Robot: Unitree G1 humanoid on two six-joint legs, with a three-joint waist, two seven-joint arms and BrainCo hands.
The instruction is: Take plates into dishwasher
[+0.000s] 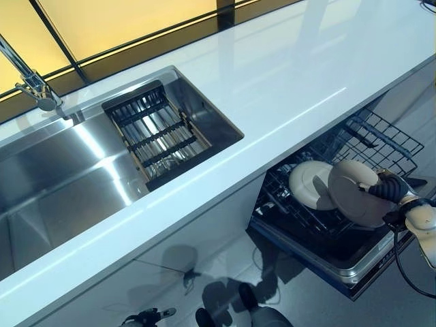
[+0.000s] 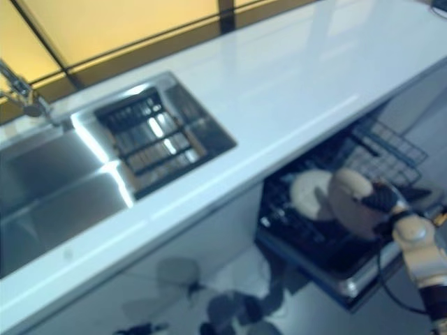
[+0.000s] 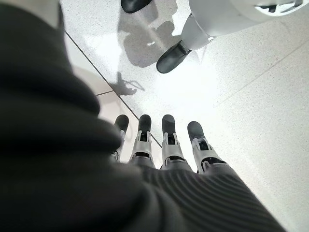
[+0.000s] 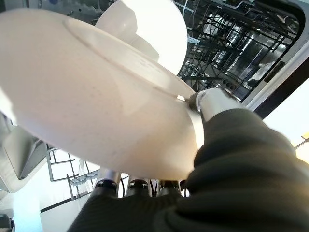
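Observation:
My right hand [image 1: 390,189] is shut on a beige plate [image 1: 354,194], holding it on edge just above the pulled-out lower rack [image 1: 381,139] of the dishwasher. In the right wrist view the thumb [image 4: 212,99] presses on the beige plate's [image 4: 96,96] face and the fingers curl under its rim. A white plate [image 1: 310,184] stands in the rack right beside the held one, on the side nearer the counter. The left hand [image 3: 169,145] shows in its wrist view and at the bottom edge of both eye views, fingers straight, hanging over the floor and holding nothing.
The white countertop [image 1: 306,75] runs above the open dishwasher. A steel sink [image 1: 54,170] with a dark drainer basket [image 1: 153,133] and a faucet [image 1: 30,82] lies to the left. The dishwasher's open door juts out over the floor.

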